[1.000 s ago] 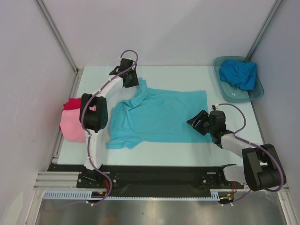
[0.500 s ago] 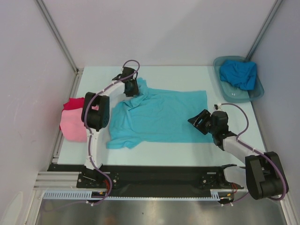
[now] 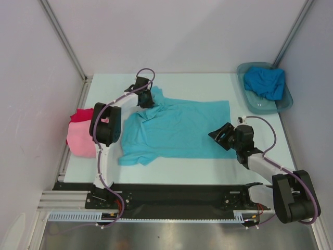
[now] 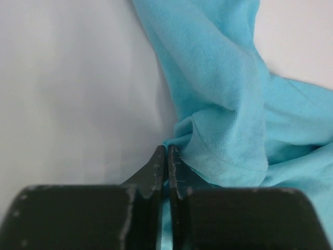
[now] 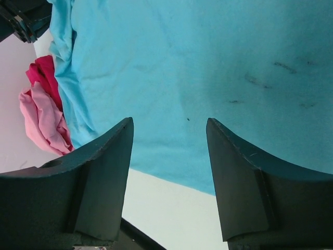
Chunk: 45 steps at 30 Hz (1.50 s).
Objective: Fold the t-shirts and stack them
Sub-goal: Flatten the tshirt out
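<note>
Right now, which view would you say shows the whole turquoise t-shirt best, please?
Top external: the turquoise t-shirt lies spread, nearly all visible. Left wrist shows only a bunched sleeve; right wrist only a flat stretch.

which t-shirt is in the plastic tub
The deeper blue t-shirt, bunched in the grey tub. The turquoise t-shirt lies spread on the table; pink t-shirt and red t-shirt sit at its left edge.

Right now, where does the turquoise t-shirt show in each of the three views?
Top external: turquoise t-shirt spread flat, centre of the picture.
Left wrist: upper right, a bunched fold reaching the shut left gripper.
Right wrist: fills the upper picture, beyond the open right gripper.
Shared landmark: the left gripper, at the shirt's far sleeve from above, top-left corner in the right wrist view.
</note>
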Available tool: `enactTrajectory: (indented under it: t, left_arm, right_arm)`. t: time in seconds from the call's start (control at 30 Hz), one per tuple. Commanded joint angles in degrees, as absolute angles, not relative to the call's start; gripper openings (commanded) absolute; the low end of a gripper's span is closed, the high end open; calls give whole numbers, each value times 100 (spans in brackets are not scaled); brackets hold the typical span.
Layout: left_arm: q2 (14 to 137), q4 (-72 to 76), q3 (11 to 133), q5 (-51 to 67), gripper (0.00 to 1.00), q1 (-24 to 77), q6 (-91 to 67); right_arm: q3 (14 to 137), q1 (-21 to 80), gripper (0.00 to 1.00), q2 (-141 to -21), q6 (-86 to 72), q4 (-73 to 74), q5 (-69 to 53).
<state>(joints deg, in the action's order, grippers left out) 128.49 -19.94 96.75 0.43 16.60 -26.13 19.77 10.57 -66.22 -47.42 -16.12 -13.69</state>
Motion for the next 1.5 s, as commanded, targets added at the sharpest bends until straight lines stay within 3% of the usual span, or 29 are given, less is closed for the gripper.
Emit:
enactTrajectory:
  t: [0.0, 0.07, 0.67, 1.03, 1.23, 1.47]
  left_arm:
    - [12393, -1942, 9624, 18, 4, 1696, -2602]
    - [12314, -1977, 9624, -191, 0, 1688, -2584]
    - [11470, -2496, 9695, -2127, 0, 1600, -1960]
    - [11584, -2566, 9624, -1925, 1, 1477, -2039]
    - [11531, -2505, 9606, -1732, 0, 1485, -2109]
    - [11523, -2496, 9624, -1696, 0, 1485, -2092]
  right_arm:
    - [1890, 1151, 62, -6706, -4816, -1960, -1398]
    - [1872, 1178, 62, -6750, -4834, -2013, -1371]
    - [1881, 1617, 61, -7173, -5010, -2672, -1020]
    - [2083, 1591, 64, -6399, -4869, -1408, -748]
    - [1803, 1442, 69, -5793, -5097, -115, 394]
    - [1635, 1152, 68, -5019, -5387, 938, 720]
